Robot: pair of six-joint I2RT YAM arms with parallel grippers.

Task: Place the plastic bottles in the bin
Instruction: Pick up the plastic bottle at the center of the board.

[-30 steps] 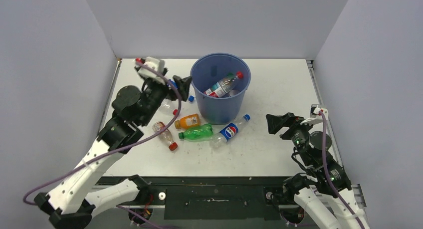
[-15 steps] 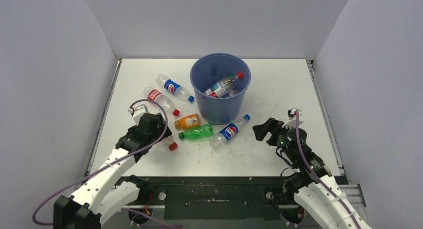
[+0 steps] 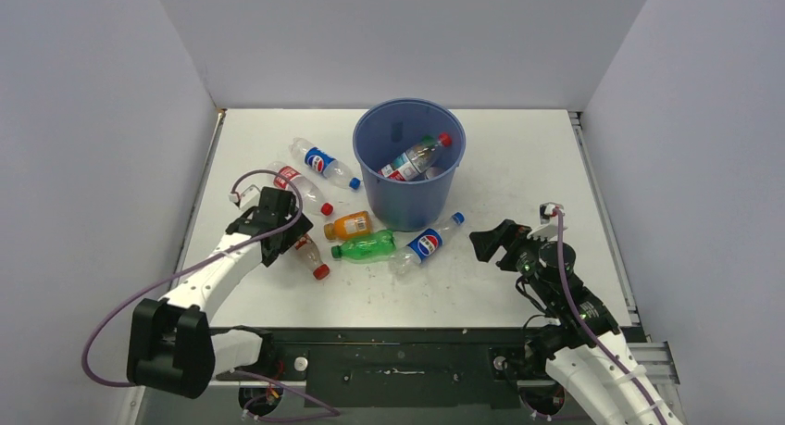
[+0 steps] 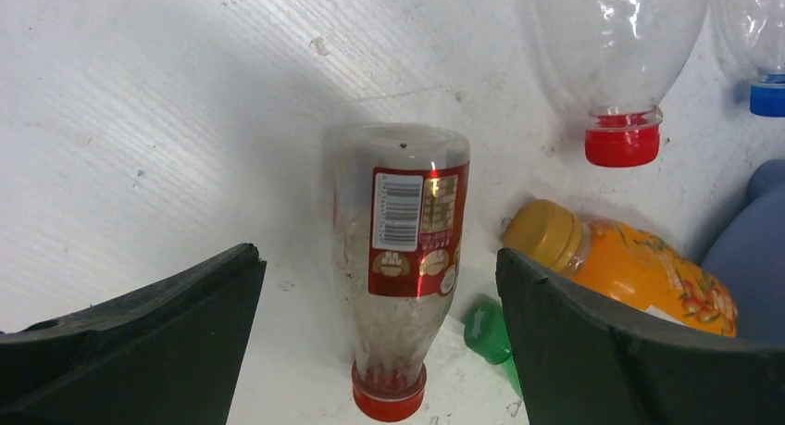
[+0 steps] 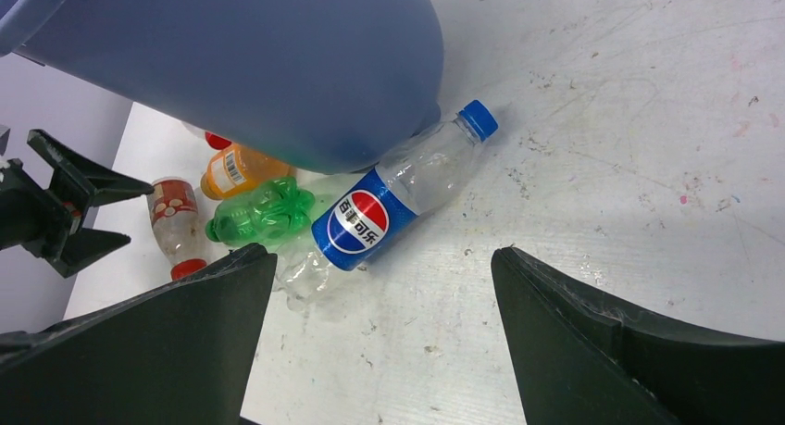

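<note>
Plastic bottles point(image 3: 349, 226) lie mostly on white table point(image 3: 518, 166), left of and before round blue plastic bin point(image 3: 407, 207). Left gripper point(image 3: 285, 238): jaws wide apart, nothing held, fingers either side of lying clear red-labelled bottle point(image 4: 407, 231). Behind it lie clear red-capped bottle point(image 3: 298, 184) and blue-capped cola bottle point(image 3: 324, 163). Orange juice bottle point(image 4: 648, 268), green bottle point(image 5: 264, 212) and blue-labelled clear bottle point(image 3: 426, 243) lie at bin base. Red-capped bottle inside bin point(image 3: 415, 158). Right gripper point(image 3: 481, 244): spread open, empty, near blue-labelled clear bottle.
</note>
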